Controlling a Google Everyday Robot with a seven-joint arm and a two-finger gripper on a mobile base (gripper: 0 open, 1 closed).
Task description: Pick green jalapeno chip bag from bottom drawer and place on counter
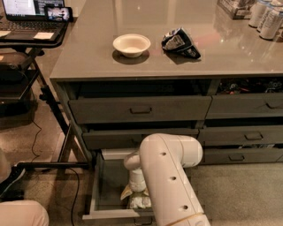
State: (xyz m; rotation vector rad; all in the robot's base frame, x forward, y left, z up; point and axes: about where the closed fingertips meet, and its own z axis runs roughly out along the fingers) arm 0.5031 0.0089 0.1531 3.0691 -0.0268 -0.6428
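Note:
The bottom drawer [94,194] is pulled out below the grey cabinet. The green jalapeno chip bag [140,202], pale green and white, lies inside it near the front. My white arm [170,176] reaches down from the right into the drawer. The gripper [135,192] is at its end, right over the bag and touching or nearly touching it; the wrist and bag mostly hide it. The counter [88,48] is the glossy grey-beige top above the drawers.
On the counter stand a white bowl [131,44], a dark blue-black snack bag [179,42] and cans [265,17] at the far right. A black side table with a laptop [33,13] stands left. A cable [73,185] runs on the floor.

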